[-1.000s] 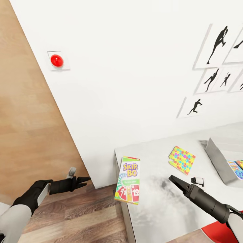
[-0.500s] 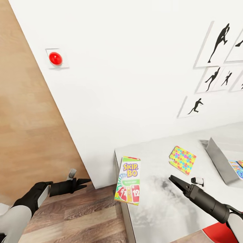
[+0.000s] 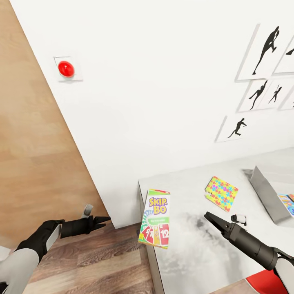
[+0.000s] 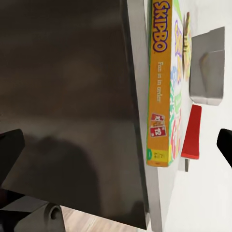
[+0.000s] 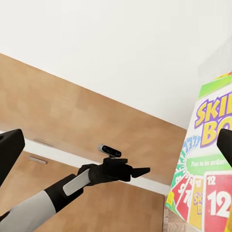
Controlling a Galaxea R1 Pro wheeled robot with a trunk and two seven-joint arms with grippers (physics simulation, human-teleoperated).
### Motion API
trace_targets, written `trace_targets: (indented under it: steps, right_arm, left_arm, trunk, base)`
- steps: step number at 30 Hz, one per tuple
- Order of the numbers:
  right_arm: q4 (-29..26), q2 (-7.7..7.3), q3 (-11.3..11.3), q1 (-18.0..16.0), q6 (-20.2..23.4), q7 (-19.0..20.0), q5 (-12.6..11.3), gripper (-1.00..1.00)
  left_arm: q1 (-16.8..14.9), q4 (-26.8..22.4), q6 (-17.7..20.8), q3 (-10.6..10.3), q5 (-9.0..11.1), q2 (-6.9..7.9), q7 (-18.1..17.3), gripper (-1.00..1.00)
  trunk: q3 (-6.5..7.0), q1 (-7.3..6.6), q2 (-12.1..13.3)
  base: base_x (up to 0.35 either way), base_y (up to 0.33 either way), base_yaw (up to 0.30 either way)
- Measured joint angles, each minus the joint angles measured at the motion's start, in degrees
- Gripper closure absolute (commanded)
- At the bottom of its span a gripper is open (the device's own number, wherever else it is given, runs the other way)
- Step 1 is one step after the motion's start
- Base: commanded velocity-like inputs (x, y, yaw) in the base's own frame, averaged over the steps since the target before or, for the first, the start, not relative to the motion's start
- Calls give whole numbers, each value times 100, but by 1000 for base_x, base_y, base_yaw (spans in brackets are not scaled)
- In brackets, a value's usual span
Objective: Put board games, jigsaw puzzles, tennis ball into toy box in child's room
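A green SKIP BO board game (image 3: 156,218) lies flat at the table's (image 3: 192,253) left edge, partly over the rim. One multicoloured jigsaw puzzle (image 3: 220,192) rests further right on the pale top. The grey toy box (image 3: 264,195) stands at the right with colourful flat toys (image 3: 286,203) inside. My left gripper (image 3: 102,220) hangs open over the wood floor, left of the table and apart from the game. Open too, my right gripper (image 3: 209,216) hovers over the table between game and puzzle. The left wrist view takes in the game's edge (image 4: 159,87) and the toy box (image 4: 208,67). The game (image 5: 208,169) also appears in the right wrist view.
A white wall with black baseball-player prints (image 3: 261,53) and a red round button (image 3: 66,68) backs the table. A brown wooden door (image 3: 32,143) stands at the left. Something red (image 3: 265,283) sits low by the table's front right.
The whole picture has shifted slightly, so the camera moved. Neither the arms nor the toys have moved relative to each other.
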Motion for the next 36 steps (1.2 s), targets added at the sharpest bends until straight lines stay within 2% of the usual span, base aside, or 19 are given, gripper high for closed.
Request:
trace_targets:
  steps: [26, 36]
  right_arm:
    - [-1, 10, 4, 1, -9, -1, -1, -100]
    - [-1, 11, 5, 1, -9, 0, -1, -100]
  left_arm:
    - [-1, 1, -6, -11, 6, 6, -8, -100]
    - [-1, 2, -6, -8, 6, 6, -9, -100]
  trunk:
    - [145, 0, 0]
    - [214, 1, 0]
  base:
    - [0, 0, -156]
    - [-95, 0, -182]
